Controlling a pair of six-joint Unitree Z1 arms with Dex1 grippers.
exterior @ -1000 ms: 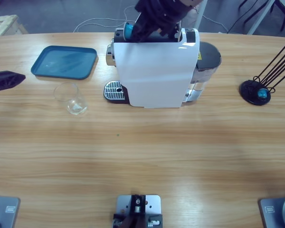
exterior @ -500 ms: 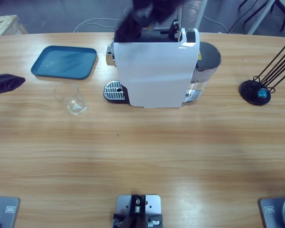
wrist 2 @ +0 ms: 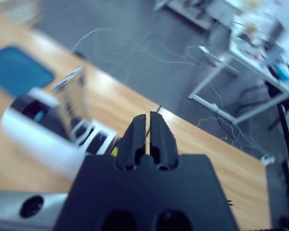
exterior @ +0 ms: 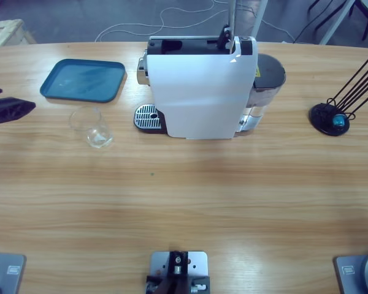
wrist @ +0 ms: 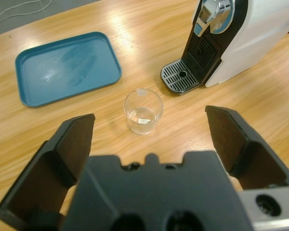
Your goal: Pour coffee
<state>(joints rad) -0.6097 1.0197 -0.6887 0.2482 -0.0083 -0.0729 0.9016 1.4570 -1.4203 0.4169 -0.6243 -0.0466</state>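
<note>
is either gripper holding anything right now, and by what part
Nothing is held. The left gripper is open above the empty glass, apart from it. The right gripper is shut on nothing, up above the white coffee machine.

Glass [exterior: 93, 127] between tray [exterior: 83, 80] and machine's [exterior: 202, 92] drip grate [exterior: 146, 116].

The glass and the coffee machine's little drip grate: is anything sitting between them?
No. Both the high view and left wrist view show only bare wooden table between the empty glass and the drip grate.
</note>
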